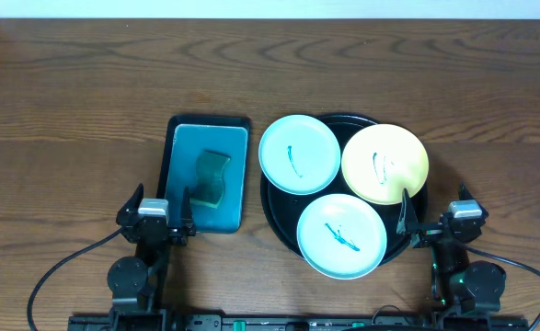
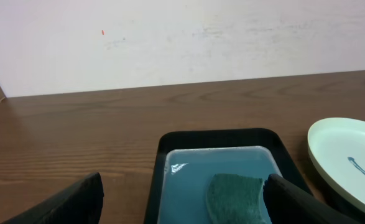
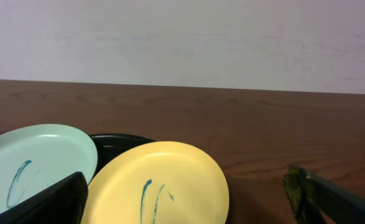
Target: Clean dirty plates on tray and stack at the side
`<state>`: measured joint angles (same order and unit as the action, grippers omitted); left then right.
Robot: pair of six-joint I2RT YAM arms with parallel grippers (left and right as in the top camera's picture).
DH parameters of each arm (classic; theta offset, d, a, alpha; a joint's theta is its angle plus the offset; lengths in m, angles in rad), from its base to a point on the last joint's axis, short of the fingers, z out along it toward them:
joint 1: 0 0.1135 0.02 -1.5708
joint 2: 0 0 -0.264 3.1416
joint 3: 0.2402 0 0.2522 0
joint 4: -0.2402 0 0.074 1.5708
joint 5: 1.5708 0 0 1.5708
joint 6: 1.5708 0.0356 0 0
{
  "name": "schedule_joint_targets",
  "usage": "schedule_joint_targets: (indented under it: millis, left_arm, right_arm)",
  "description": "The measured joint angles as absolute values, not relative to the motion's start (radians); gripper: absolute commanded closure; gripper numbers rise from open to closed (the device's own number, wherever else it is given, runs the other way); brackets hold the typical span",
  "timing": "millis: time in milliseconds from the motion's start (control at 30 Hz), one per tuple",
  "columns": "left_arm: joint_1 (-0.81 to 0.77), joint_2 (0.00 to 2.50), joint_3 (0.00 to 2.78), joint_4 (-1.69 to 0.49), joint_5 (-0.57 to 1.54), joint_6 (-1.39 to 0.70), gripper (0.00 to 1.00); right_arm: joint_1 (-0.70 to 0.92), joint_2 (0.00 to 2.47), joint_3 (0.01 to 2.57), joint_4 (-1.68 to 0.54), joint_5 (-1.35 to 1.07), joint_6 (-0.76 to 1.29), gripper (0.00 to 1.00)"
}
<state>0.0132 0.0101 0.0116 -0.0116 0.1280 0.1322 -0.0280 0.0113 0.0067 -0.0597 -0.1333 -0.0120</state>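
I log, right of centre: one large round black tray (image 1: 274, 216) with a raised rim. It holds three small round plastic plates, each scribbled in teal: far-left mint-white plate (image 1: 299, 154), near mint-white plate (image 1: 341, 235), far-right pale yellow plate (image 1: 384, 164). To its left: a rectangular teal tray (image 1: 187, 147) containing a dark green sponge (image 1: 212, 176). The left gripper (image 1: 159, 210) and right gripper (image 1: 432, 213) both gape wide, holding nothing.

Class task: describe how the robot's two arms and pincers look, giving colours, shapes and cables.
Both arms are black with round joint housings. The left pincer and right pincer each have a pale grey block behind two dark, tapering fingers. A thin black cable loops outward from each base.
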Motion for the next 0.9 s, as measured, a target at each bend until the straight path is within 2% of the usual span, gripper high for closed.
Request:
schedule_joint_targets:
  millis: [900]
  left_arm:
    - [0.013, 0.01, 0.012, -0.012, 0.128, 0.132, 0.17]
  right_arm:
    - [-0.028, 0.011, 0.007, -0.06, -0.133, -0.012, 0.01]
